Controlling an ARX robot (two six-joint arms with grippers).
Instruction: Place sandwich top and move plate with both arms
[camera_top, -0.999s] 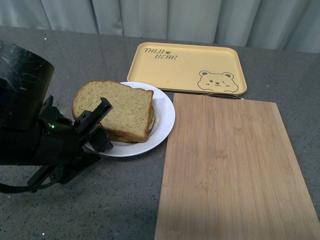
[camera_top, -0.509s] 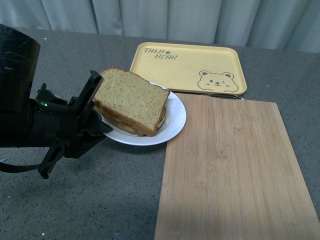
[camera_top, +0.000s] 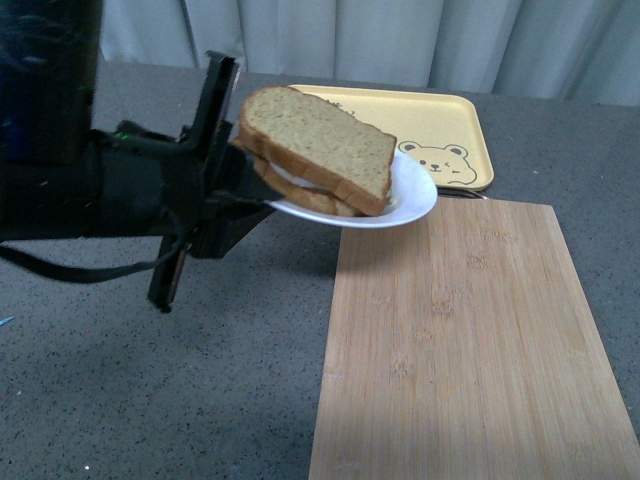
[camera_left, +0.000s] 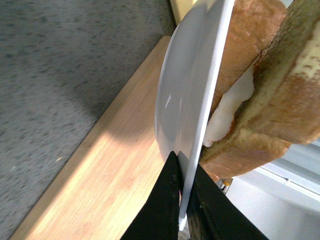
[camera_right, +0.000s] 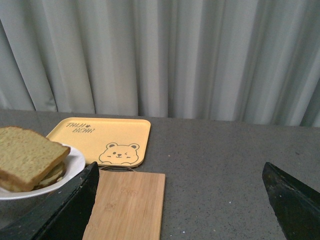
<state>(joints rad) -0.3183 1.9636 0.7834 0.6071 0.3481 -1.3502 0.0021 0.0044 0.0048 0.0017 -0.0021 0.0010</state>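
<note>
A: How many bread slices?
B: 2: the sandwich top (camera_top: 320, 140) and 1 lower slice (camera_top: 300, 196) beneath it.
A: Plates and trays?
B: 1 white plate (camera_top: 411, 189) and 1 yellow tray (camera_top: 440, 120).
A: Boards?
B: 1 wooden cutting board (camera_top: 470, 330).
A: Grippers?
B: 2: the left gripper (camera_left: 183, 167) and the right gripper (camera_right: 180, 200).

A dark grey speckled tabletop (camera_top: 200, 400) carries a long pale bamboo cutting board (camera_top: 470, 340). Just beyond the board's far edge lies a yellow rectangular tray with a bear drawing (camera_top: 450, 125). Further behind the board hangs a pale grey pleated curtain (camera_top: 400, 40). Soft shadow darkens the tabletop left of the board.
</note>
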